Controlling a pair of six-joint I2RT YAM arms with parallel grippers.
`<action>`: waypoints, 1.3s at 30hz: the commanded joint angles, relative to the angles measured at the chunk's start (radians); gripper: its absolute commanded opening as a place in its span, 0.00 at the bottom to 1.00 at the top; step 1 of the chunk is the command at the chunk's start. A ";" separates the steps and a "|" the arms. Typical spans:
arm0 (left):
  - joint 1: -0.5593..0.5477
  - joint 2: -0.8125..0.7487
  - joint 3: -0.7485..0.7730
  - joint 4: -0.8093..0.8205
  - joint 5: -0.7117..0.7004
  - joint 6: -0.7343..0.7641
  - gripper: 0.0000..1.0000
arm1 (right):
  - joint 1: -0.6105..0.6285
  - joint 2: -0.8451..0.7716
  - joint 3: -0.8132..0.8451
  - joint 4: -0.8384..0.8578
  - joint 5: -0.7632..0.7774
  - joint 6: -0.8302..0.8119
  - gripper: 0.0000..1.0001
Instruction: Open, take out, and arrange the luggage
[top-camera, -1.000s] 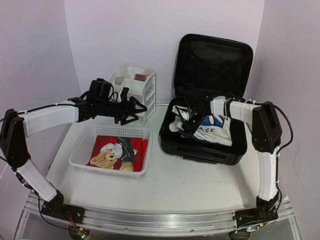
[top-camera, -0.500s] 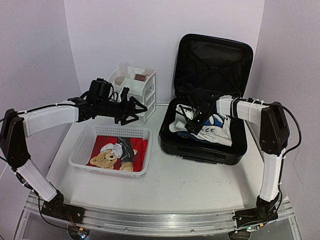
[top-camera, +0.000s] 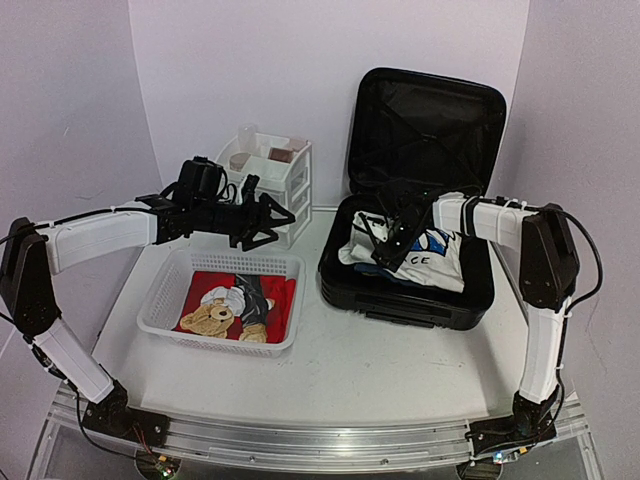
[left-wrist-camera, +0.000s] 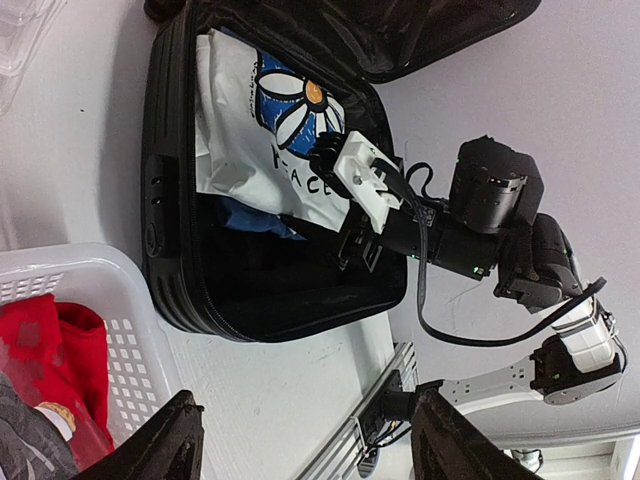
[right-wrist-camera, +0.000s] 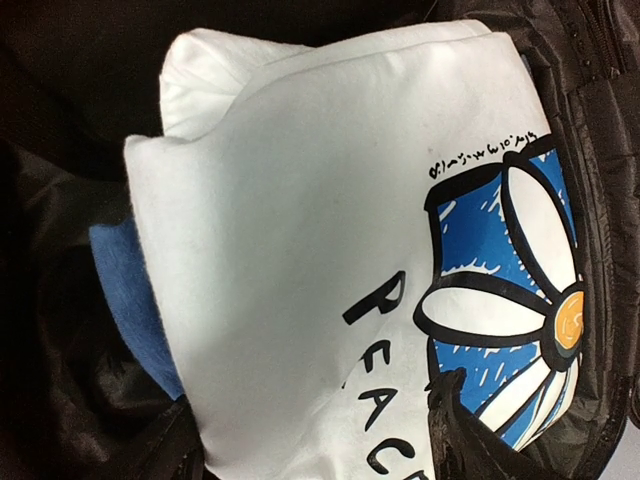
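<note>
The luggage lies open on the right of the table, its lid standing against the back wall. Inside it is a folded white shirt with a blue flower print and the word PEACE, on top of a blue garment. My right gripper hangs open just over the shirt's left part. Its fingers stand wide apart on either side of the fabric, gripping nothing. My left gripper is open and empty, held in the air above the white basket.
The mesh basket holds a teddy bear on a red cloth. A small white drawer unit stands behind it by the wall. Bare table lies in front of the luggage and the basket.
The right arm has shifted slightly to the right over the shirt and its jaws have spread wider. The left arm has not moved.
</note>
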 joint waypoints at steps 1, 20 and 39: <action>-0.002 -0.024 0.011 0.045 0.014 0.015 0.72 | -0.004 0.006 0.010 0.023 0.015 -0.017 0.75; -0.001 -0.006 0.027 0.046 0.023 0.012 0.72 | -0.004 0.012 0.023 0.022 -0.054 0.006 0.75; -0.002 -0.013 0.022 0.045 0.022 0.005 0.72 | -0.003 0.035 0.005 0.072 0.050 0.008 0.71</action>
